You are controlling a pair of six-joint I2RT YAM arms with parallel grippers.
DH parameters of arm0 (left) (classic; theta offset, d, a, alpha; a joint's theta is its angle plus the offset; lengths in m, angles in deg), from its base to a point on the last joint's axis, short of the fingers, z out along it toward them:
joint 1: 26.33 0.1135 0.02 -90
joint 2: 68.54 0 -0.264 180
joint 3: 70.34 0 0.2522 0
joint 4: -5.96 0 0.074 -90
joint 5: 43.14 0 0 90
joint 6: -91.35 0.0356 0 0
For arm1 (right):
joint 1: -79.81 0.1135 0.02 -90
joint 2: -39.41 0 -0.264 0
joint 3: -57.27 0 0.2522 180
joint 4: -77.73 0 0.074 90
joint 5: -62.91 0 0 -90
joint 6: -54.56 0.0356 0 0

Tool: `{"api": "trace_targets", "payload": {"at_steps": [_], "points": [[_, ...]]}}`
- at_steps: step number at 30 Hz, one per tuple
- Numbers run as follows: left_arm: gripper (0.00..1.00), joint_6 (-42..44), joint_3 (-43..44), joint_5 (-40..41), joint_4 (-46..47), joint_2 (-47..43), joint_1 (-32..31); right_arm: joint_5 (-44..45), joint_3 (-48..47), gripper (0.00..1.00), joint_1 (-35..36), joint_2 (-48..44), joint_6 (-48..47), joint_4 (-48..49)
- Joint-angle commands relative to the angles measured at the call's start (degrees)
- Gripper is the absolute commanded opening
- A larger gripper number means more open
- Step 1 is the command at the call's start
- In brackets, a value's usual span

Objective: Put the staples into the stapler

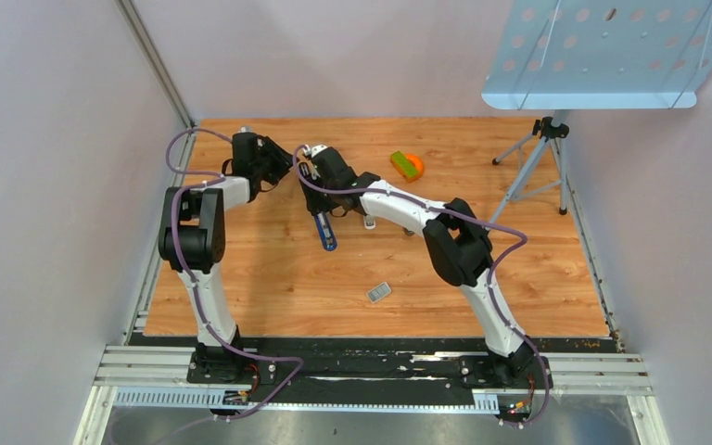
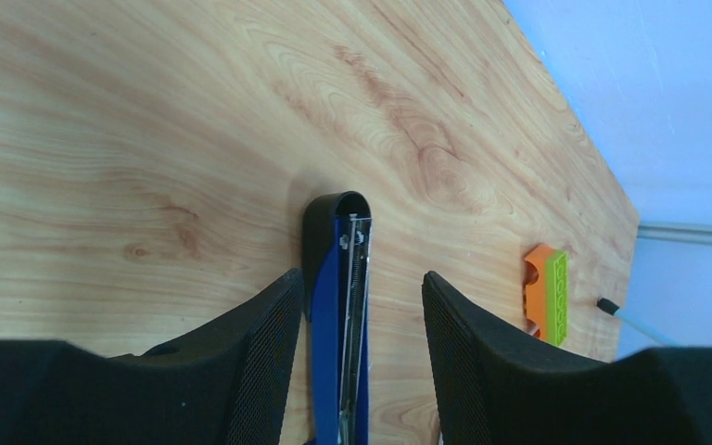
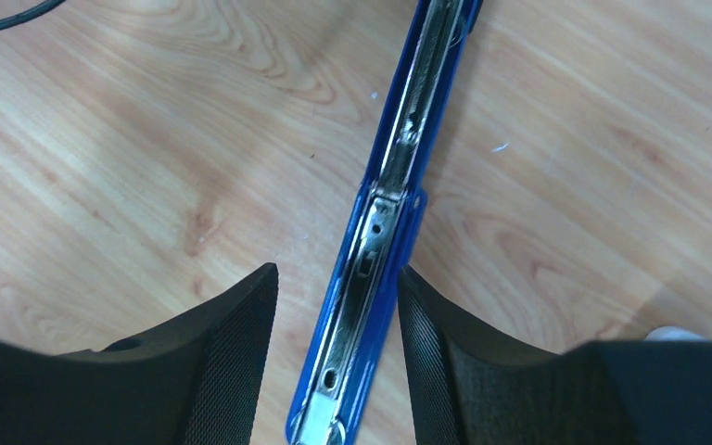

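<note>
Left pincer [image 2: 362, 283] and right pincer [image 3: 336, 273] both stand spread, straddling the opened blue stapler [image 3: 406, 139] on the worktop [image 1: 269, 278]. The staples [image 1: 379, 292] lie apart from it, toward the near edge.

Left arm [image 1: 192, 227]: upper link raised, forearm bent inward toward the midline. Right arm [image 1: 454, 248]: elbow raised, forearm reaching forward and to the left. Both wrists sit close together, far from the bases. Left gripper [image 2: 362, 283]: jaws parted, pointing more sideways than down. Right gripper [image 3: 338, 278]: jaws parted, pointing downward.
</note>
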Motion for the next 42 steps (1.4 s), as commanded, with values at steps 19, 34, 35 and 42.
{"api": "trace_targets", "payload": {"at_steps": [19,34,35,42], "points": [[0.48,-3.5,-9.7,-4.0,-2.6,-6.6,4.9,9.5,-20.8,0.46,0.9,17.2,-15.4,-2.7],[0.66,-5.5,-19.8,-8.9,9.2,-11.3,5.0,1.5,-0.8,0.17,0.9,6.5,-16.5,16.0],[0.68,-5.9,-20.0,-9.2,10.2,-11.1,5.1,0.9,0.5,0.15,0.9,5.9,-16.5,17.4],[0.73,-8.0,-22.4,-10.0,16.9,-9.8,5.1,-1.5,7.8,0.04,0.9,2.2,-14.6,25.6]]}}
